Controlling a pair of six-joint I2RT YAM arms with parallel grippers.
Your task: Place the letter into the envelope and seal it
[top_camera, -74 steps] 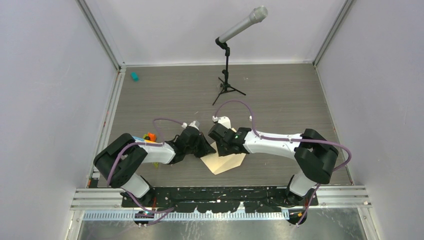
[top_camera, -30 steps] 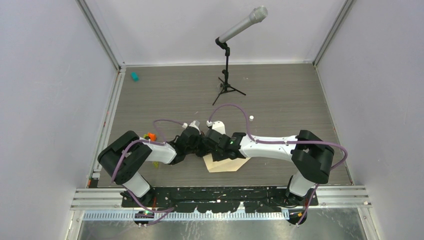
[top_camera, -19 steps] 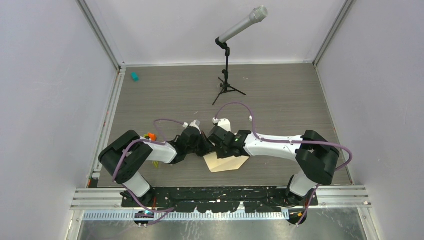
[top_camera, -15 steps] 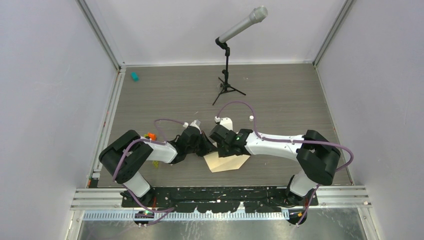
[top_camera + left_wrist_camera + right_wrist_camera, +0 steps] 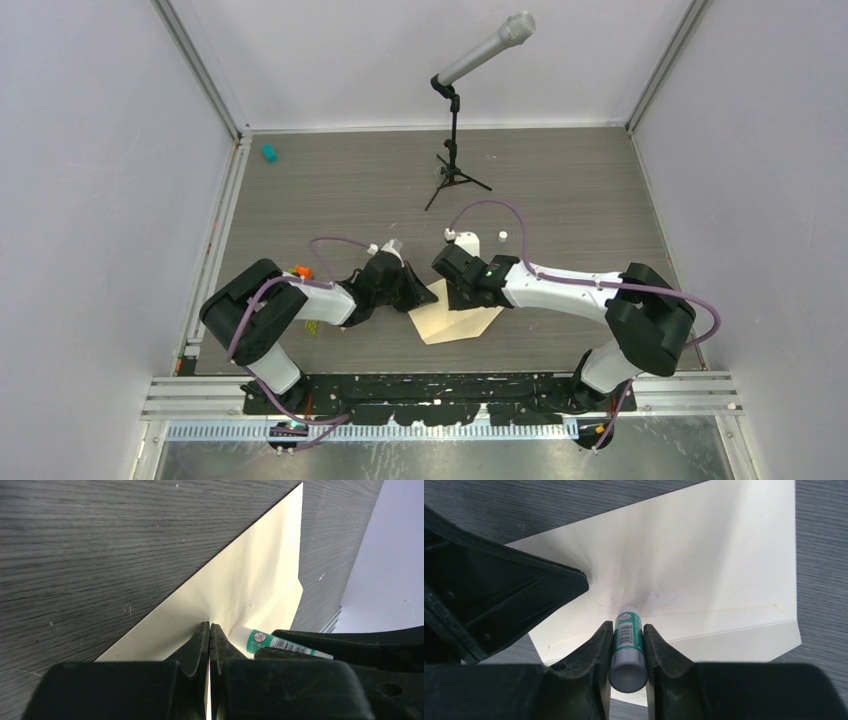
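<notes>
While overhead hides it, right tool [image 5: 628,629] clamps glue stick [image 5: 627,652], left tool [image 5: 209,630] pinches envelope [image 5: 250,580].

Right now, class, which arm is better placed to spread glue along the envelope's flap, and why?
Right: the right pincer grips the glue stick, whose tip touches the envelope near the flap fold. The left pincer is shut, its tips on the envelope, with no glue.

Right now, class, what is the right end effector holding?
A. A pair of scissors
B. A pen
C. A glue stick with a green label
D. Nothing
C: the right wrist view shows the right end effector clamped on a green-and-white glue stick, whose tip touches the envelope.
</notes>
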